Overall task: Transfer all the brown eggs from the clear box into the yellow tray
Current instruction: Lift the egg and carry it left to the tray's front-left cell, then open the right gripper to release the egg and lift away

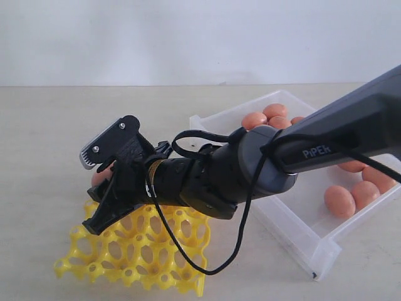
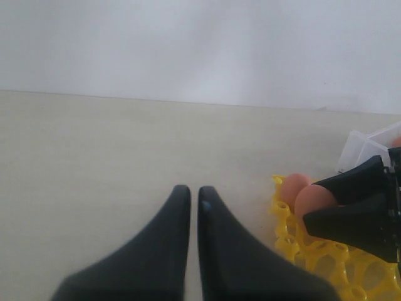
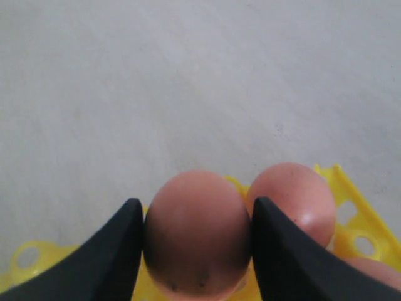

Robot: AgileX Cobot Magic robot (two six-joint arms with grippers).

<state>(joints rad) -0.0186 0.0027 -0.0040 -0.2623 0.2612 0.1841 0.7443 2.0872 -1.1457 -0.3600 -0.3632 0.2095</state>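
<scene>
Beige table (image 1: 44, 138) below us: our right gripper (image 3: 196, 216) clamps an egg (image 3: 194, 244) over the tray (image 1: 156, 257), lower left. Further eggs wait in the box (image 1: 294, 232) at right, and our left gripper (image 2: 194, 194) is pinched empty. Lowering off-centre could knock the neighbour (image 3: 291, 194), cracking both.

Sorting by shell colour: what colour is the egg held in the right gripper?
Reddish-brown; the egg shows best in the right wrist view.

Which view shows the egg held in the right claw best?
The right wrist view: the egg sits close-up, gripped in the right claw. The exterior view shows only a sliver behind the claw; the left wrist view shows it small and half hidden.
</scene>
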